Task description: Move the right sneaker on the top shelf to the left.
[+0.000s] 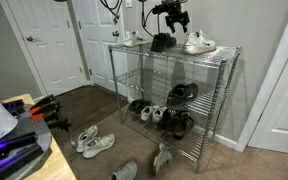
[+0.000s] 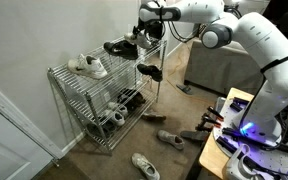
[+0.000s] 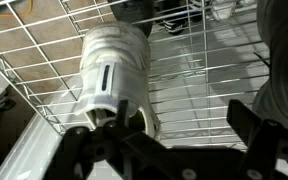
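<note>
The right sneaker [image 1: 198, 43] is white and lies at one end of the top shelf [image 1: 222, 53] of the chrome wire rack. It also shows in an exterior view [image 2: 89, 66]. A black sneaker [image 1: 162, 41] lies in the middle and a smaller white shoe [image 1: 131, 38] at the other end. My gripper [image 1: 170, 14] hangs above the shelf, near a white sneaker, touching nothing. In the wrist view a white sneaker [image 3: 114, 65] lies on the wire shelf [image 3: 194, 95] beside one finger of my open, empty gripper [image 3: 184, 140].
Lower tiers hold several dark and white shoes [image 1: 164, 112]. Loose shoes lie on the carpet in front of the rack [image 1: 96, 142]. A wall stands behind the rack and doors [image 1: 49, 45] beside it. A desk with equipment [image 1: 14, 135] is nearby.
</note>
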You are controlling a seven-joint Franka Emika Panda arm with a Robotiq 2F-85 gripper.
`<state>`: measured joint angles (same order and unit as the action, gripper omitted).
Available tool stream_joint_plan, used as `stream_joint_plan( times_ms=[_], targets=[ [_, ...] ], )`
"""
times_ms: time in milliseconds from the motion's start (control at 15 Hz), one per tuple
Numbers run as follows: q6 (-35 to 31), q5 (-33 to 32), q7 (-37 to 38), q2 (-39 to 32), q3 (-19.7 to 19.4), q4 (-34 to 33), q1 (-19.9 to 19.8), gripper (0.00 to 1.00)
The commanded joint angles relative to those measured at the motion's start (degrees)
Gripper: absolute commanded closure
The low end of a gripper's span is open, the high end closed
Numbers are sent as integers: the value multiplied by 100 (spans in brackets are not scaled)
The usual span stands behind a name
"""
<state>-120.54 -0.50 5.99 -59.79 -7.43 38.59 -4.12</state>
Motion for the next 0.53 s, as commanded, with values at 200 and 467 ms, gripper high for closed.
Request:
stream_joint_plan(
  times_ms=[200,467],
  targets=[
    [-326,-348,6,-477,-281,-738,6,0],
    [-156,-322,-38,-632,-327,-833,-14,0]
  ],
)
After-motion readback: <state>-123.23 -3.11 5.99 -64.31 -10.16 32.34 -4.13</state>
